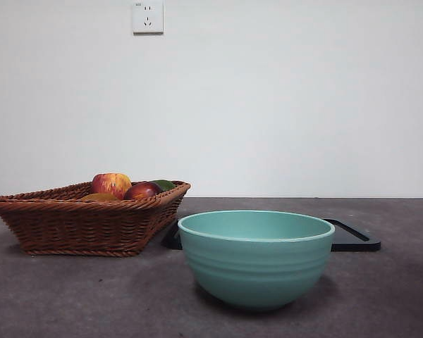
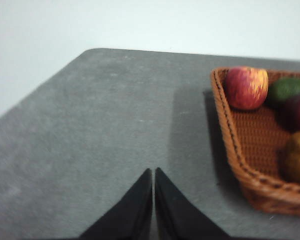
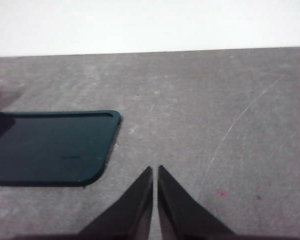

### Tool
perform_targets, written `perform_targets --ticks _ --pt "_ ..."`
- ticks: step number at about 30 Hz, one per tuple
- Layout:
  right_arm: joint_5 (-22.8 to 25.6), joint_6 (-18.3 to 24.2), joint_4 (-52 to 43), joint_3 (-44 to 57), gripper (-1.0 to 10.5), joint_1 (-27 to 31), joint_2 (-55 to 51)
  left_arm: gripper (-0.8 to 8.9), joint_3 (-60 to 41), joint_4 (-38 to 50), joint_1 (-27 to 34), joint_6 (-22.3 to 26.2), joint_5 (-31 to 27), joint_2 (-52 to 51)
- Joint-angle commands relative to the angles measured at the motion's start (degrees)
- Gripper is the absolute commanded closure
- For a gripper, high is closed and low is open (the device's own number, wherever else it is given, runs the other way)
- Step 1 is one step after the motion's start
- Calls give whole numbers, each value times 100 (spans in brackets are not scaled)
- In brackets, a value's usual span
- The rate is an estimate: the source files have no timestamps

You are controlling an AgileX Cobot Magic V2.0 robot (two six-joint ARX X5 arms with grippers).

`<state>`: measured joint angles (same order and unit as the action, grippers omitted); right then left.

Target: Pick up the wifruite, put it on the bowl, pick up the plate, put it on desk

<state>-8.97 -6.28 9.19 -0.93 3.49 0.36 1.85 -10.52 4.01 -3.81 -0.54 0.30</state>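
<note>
The wifruite (image 2: pixel 296 157), small and dull brown, lies in the brown wicker basket (image 2: pixel 240 150) beside a red-and-yellow apple (image 2: pixel 246 87); in the front view only its top (image 1: pixel 99 197) shows over the basket rim. The teal-green bowl (image 1: pixel 256 257) stands empty-looking at the front centre of the desk (image 1: pixel 70 296). Behind it lies the plate (image 1: pixel 352 236), a glossy black rectangular tray, also seen as the plate (image 3: pixel 50 147) in the right wrist view. My left gripper (image 2: pixel 153 171) hangs shut over bare desk beside the basket. My right gripper (image 3: pixel 155 169) is shut above the desk beside the plate.
The basket (image 1: pixel 84 222) sits at the left and also holds a dark red fruit (image 1: pixel 142 191) and a green fruit (image 2: pixel 287 89). A white wall with a socket (image 1: pixel 147 17) closes the back. Neither arm shows in the front view.
</note>
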Motion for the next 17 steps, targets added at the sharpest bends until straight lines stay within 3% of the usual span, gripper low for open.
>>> perform_targets --ticks 1,8,17 --pt "0 -404 -11 24 941 2 -15 806 -116 -17 13 -791 -9 -13" --pt "-177 -715 -13 20 941 2 -15 806 -79 -22 13 -1547 15 -13" --pt "-214 -1130 -4 -282 941 2 -15 804 363 -280 11 -1707 420 0"
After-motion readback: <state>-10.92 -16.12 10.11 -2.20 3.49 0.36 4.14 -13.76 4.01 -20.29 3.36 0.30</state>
